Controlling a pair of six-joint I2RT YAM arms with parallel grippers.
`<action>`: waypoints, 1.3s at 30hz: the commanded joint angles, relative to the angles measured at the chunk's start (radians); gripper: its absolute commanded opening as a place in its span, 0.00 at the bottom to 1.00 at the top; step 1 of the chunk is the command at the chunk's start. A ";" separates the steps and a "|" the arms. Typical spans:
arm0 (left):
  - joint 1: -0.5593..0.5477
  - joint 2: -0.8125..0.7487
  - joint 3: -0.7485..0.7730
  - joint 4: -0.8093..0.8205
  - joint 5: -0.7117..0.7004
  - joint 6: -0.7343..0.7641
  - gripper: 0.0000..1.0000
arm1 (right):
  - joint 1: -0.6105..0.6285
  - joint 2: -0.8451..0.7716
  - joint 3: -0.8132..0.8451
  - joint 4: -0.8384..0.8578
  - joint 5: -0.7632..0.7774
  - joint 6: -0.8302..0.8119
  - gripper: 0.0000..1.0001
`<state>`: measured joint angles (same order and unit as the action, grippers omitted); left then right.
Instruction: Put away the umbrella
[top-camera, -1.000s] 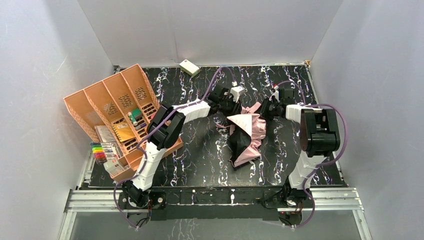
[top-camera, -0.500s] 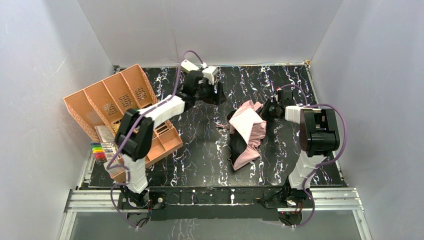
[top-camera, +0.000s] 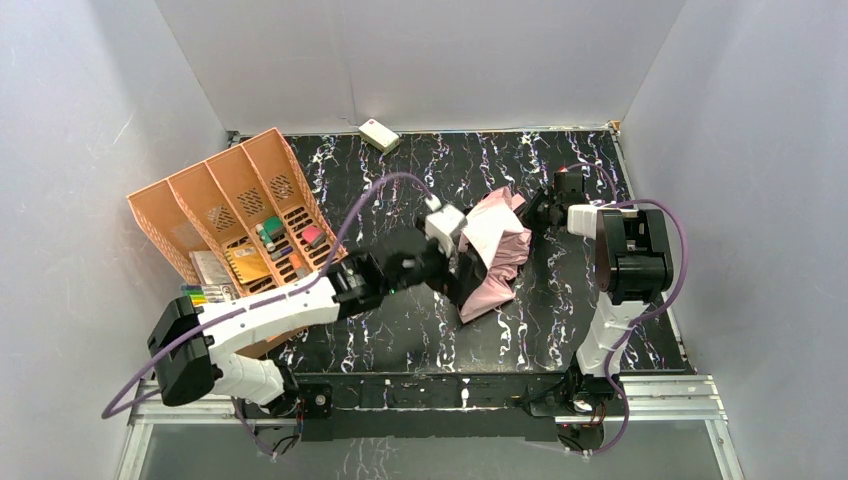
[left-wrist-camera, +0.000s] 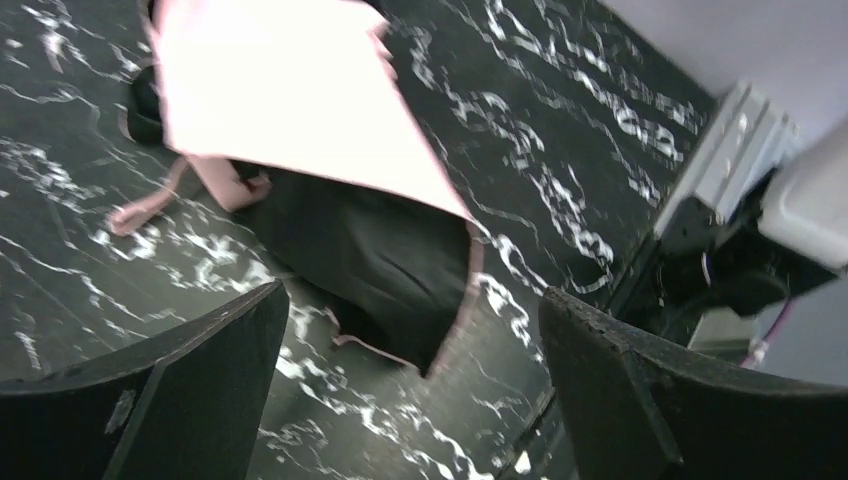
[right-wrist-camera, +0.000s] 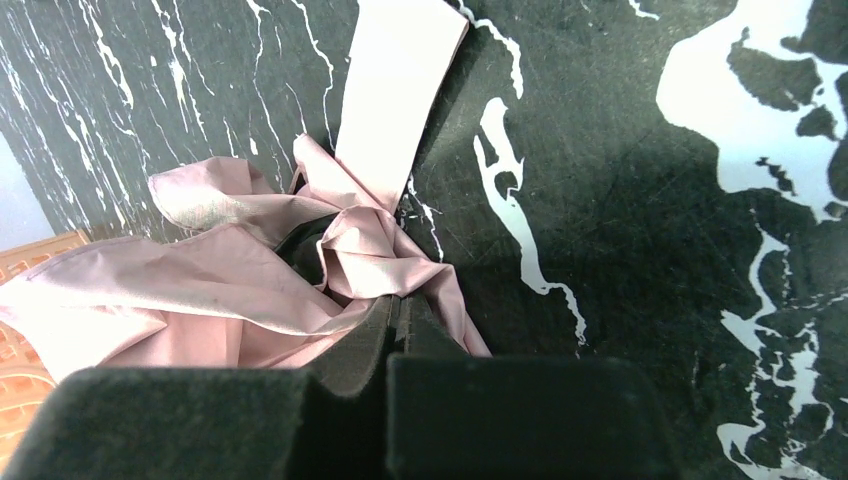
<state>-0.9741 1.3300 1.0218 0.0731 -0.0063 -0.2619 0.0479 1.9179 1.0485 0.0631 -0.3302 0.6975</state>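
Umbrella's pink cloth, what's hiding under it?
Under the pink flap of the umbrella, its black side pokes out onto the table, with a pink strap beside it. Anything deeper is covered, so I cannot tell.

The umbrella (top-camera: 500, 242) is creased cloth, sheeny pink and matt black; the table (top-camera: 560, 300) smooth, marbled; the rack (top-camera: 213, 188) perforated plastic.

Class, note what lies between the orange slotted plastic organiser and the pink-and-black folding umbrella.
The top view shows the left arm, with its purple cable, stretched over the black marbled table between the organiser and umbrella.
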 joint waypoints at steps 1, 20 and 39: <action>-0.163 -0.031 -0.042 -0.040 -0.281 0.018 0.98 | -0.002 0.046 -0.002 -0.055 0.123 -0.025 0.00; -0.297 0.308 0.028 0.108 -0.595 0.008 0.81 | -0.002 0.027 -0.024 -0.040 0.091 -0.044 0.00; -0.119 0.171 0.231 0.113 0.098 0.090 0.00 | -0.002 0.037 -0.033 -0.040 0.083 -0.082 0.00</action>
<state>-1.1790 1.5593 1.1576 0.1661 -0.2173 -0.1646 0.0483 1.9205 1.0489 0.0784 -0.3290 0.6712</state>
